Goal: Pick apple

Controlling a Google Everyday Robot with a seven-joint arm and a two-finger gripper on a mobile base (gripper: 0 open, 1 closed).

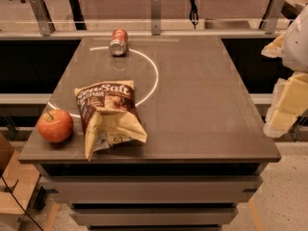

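The apple [55, 125] is round and red-orange with a short stem. It sits near the front left corner of the grey table [202, 105]. A brown and cream chip bag [109, 115] lies just to its right, almost touching it. My gripper [287, 102] is at the right edge of the camera view, beyond the table's right side and far from the apple. Only pale, cream-coloured parts of it show.
A red soda can [119, 42] lies on its side at the back of the table, on a white circle line. A railing with metal posts [155, 13] runs behind the table. Drawers sit below the tabletop.
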